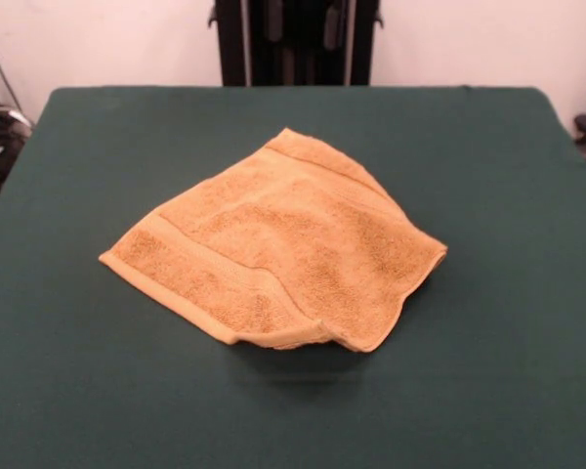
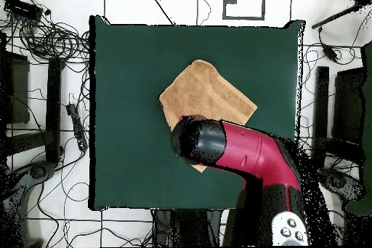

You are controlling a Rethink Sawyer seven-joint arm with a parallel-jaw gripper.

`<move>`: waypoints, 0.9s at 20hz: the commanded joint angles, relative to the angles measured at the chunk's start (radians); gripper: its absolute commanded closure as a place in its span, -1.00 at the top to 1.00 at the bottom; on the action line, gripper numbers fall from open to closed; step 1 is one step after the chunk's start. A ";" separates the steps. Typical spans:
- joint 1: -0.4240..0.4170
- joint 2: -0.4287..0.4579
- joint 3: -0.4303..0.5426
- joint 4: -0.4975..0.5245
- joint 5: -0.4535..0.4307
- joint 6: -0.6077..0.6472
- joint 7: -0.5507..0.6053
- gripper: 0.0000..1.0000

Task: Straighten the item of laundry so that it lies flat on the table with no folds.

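The item of laundry (image 1: 283, 259), a golden-tan terry towel, lies near the middle of the dark green table (image 1: 88, 391). It is not spread out. Its near right part is doubled over, with a thick folded edge and a shadowed gap under the near corner. A woven band runs along its near left edge, and another shows near the far corner. In the overhead view the towel (image 2: 211, 96) is a skewed diamond on the table (image 2: 123, 150). The red and black arm (image 2: 251, 154) hangs above it and hides its lower corner. The gripper itself shows at the top of the front view.
Green cloth surrounds the towel on all sides, out to the table's edges. Tangled cables (image 2: 43, 34) and dark equipment (image 2: 349, 100) lie on the floor beside the table. The black pedestal (image 1: 293, 39) stands behind the far edge.
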 commanded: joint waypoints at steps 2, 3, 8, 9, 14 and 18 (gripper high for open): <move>0.031 0.212 0.106 -0.097 0.032 -0.097 0.155 1.00; 0.032 0.228 0.107 -0.104 0.037 -0.106 0.158 1.00; 0.026 0.299 0.124 -0.141 0.039 -0.185 0.147 1.00; 0.026 0.310 0.124 -0.150 0.040 -0.186 0.145 1.00; 0.060 0.368 0.100 -0.222 0.072 -0.166 0.196 1.00; 0.070 0.379 0.118 -0.252 0.092 -0.139 0.187 1.00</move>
